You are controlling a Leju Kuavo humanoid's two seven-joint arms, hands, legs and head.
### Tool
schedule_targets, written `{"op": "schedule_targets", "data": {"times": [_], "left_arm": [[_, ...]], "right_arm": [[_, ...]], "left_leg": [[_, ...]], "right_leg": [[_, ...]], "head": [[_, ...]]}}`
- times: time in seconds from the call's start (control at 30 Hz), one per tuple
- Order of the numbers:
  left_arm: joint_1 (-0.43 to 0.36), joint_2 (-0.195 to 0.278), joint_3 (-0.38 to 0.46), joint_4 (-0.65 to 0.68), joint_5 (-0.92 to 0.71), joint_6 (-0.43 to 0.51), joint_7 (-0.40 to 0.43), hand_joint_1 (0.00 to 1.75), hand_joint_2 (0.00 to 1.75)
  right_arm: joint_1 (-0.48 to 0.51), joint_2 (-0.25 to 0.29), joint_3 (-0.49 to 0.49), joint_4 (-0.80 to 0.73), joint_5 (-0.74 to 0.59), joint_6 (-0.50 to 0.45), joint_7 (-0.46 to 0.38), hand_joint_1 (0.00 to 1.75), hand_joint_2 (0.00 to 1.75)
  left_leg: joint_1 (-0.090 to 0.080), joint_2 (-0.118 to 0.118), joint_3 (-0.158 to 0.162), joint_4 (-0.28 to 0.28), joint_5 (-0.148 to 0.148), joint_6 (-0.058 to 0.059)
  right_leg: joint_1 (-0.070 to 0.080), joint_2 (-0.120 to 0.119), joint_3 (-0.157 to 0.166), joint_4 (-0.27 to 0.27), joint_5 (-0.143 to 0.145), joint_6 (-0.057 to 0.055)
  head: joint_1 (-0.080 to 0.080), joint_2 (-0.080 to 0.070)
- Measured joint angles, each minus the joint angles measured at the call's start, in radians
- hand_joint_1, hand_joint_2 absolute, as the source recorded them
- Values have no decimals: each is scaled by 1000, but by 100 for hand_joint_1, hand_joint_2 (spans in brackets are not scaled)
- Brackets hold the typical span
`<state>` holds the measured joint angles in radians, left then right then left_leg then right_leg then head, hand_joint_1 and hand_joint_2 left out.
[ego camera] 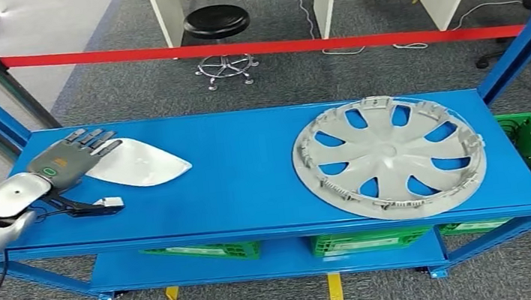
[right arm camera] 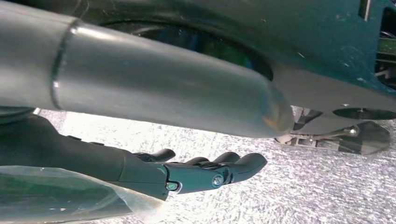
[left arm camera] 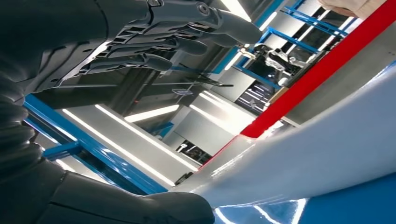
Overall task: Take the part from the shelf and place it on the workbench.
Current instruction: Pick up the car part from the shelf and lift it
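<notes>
The task is at its start: the part (ego camera: 139,164), a pale, smooth, leaf-shaped shell, lies flat on the blue shelf (ego camera: 252,189) at its left end, not yet lifted. The left hand (ego camera: 67,161) reaches in from the near left, and its fingers (ego camera: 91,139) lie over the part's left edge, stretched out flat and slightly apart. The thumb points along the shelf surface just near of the part. In the left wrist view the fingers (left arm camera: 154,42) stand above the white curved surface of the part (left arm camera: 327,149) with a clear gap, so nothing is clamped yet; I judge the hand is set for the grasp but has not closed.

The right hand (right arm camera: 196,172) hangs low over grey carpet, its fingers extended close together and holding nothing.

A large silver wheel cover (ego camera: 388,155) rests on the right half of the shelf, well apart from the part. Green crates (ego camera: 367,240) sit on the lower level.

What remains is everything: closing on the part, lifting it clear and carrying it to the table.
</notes>
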<state>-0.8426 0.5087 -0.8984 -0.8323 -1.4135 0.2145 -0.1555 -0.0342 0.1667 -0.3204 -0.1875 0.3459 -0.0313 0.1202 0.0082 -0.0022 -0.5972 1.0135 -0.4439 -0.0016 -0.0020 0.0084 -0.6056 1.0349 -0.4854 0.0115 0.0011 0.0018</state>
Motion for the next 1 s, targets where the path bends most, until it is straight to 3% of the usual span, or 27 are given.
{"op": "schedule_targets", "data": {"times": [0.07,0.13,0.17,0.2,0.23,0.3,0.37,0.47,0.53,0.63,0.67,0.7,0.73,0.8,0.83,0.9,1.0], "left_arm": [[-10,-15,-12,13,0,-3,2,0,175],[-14,-26,-24,24,-1,-5,2,0,175],[-14,-32,-29,30,-1,-7,2,0,175],[-14,-36,-34,34,-1,-8,2,0,175],[-15,-39,-38,38,-1,-8,2,0,175],[-19,-44,-43,43,0,-8,3,0,175],[-22,-48,-45,52,1,-10,12,0,175],[-21,-55,-47,71,4,-16,25,0,175],[-21,-58,-46,86,9,-16,25,0,175],[-16,-66,-46,114,13,-14,25,0,175],[-12,-70,-47,122,14,-14,25,0,175],[-9,-75,-47,131,14,-13,25,0,175],[-7,-81,-47,139,15,-13,25,0,175],[-6,-92,-46,155,17,-8,26,0,175],[-7,-99,-46,161,19,-4,26,0,175],[-6,-113,-45,174,21,1,27,0,175],[-2,-135,-44,192,23,2,27,0,175]], "right_arm": [[0,0,0,0,0,-1,-2,0,0],[1,0,0,0,0,-2,-2,0,0],[1,0,0,0,0,-2,-3,0,0],[2,0,0,0,0,-2,-3,0,0],[2,0,0,0,0,-3,-3,0,0],[1,0,0,0,0,-6,-2,0,0],[1,0,0,0,0,-8,2,0,0],[2,0,0,0,0,-10,8,0,0],[3,1,0,0,1,-11,8,0,0],[3,2,0,0,1,-11,8,0,0],[4,2,0,0,1,-11,8,0,0],[4,2,0,0,1,-11,8,0,0],[4,2,0,0,1,-12,8,0,0],[4,2,0,0,2,-12,5,0,0],[3,2,0,0,2,-12,4,0,0],[2,2,0,0,3,-14,3,0,0],[3,2,0,0,4,-16,4,0,0]], "left_leg": [[2,1,0,-2,3,11],[0,2,-1,-2,3,15],[-1,2,-1,-1,2,16],[-2,1,-1,-1,2,16],[-3,1,0,-1,1,16],[-6,0,2,0,0,14],[-9,0,1,1,-1,7],[-8,-1,-1,1,-1,-8],[-6,-1,-14,36,-28,-19],[0,0,-90,214,-115,-33],[1,0,-111,261,-127,-35],[3,0,-118,274,-120,-37],[4,0,-107,249,-95,-37],[6,0,-48,122,-28,-35],[5,-1,-20,61,-9,-32],[1,-1,3,6,-3,-24],[1,-1,1,-1,0,-5]], "right_leg": [[-1,-1,-45,90,-51,8],[-2,-1,-112,227,-105,11],[-1,-2,-133,266,-111,11],[-1,-1,-138,270,-99,10],[-1,-1,-121,230,-69,7],[1,-1,-52,88,-3,-2],[3,-1,-4,-4,22,-8],[2,1,4,-18,24,-18],[-2,1,7,-24,28,-27],[-4,0,8,-25,29,-33],[-4,0,8,-25,29,-33],[-4,0,8,-24,28,-32],[-4,0,9,-24,28,-32],[-3,1,10,-22,26,-29],[-1,1,8,-20,25,-25],[1,1,4,-18,26,-16],[0,0,-3,-14,21,0]], "head": [[4,0],[7,0],[7,0],[7,0],[7,0],[7,0],[6,0],[6,0],[2,0],[-2,0],[-2,0],[-2,0],[-2,0],[-1,0],[-1,0],[0,0],[0,0]]}}
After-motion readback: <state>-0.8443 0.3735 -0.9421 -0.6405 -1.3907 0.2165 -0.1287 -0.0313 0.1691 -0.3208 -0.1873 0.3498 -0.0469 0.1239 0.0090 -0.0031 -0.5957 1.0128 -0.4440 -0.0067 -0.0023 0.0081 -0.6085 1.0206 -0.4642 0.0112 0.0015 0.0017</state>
